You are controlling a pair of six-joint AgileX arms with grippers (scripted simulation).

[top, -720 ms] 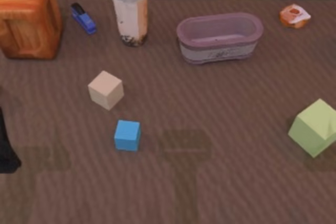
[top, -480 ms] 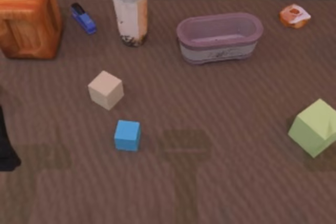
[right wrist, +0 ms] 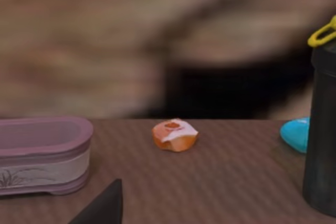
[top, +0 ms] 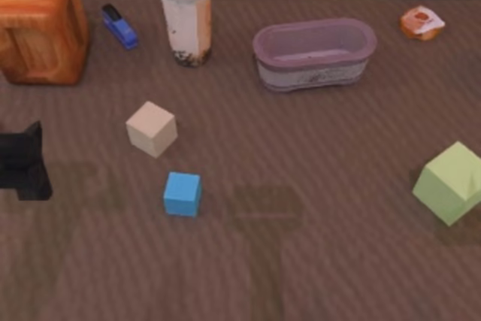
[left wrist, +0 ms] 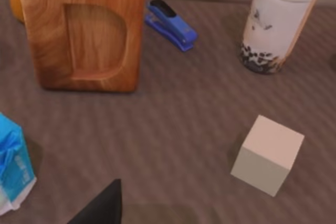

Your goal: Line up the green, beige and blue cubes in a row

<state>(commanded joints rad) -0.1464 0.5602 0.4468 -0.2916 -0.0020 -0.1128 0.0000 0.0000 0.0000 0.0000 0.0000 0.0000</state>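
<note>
**Three cubes apart, my left gripper at the frame's left edge**

My left gripper (top: 22,162) sits at the top view's left edge, mid-height; whether it is wide or narrow I cannot tell. The matte beige cube (top: 152,129) lies left of centre, the smaller blue cube (top: 183,194) just below it. The largest, green cube (top: 451,183) sits tilted at the right edge.

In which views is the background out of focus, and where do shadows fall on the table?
Top view: the strip beyond the table's far edge is blurred; soft arm-shaped shadows lie on the table beside the blue cube and near the left gripper.
Right wrist view: everything behind the table is heavily blurred.
Left wrist view: the beige cube casts a faint shadow at its base.
</note>
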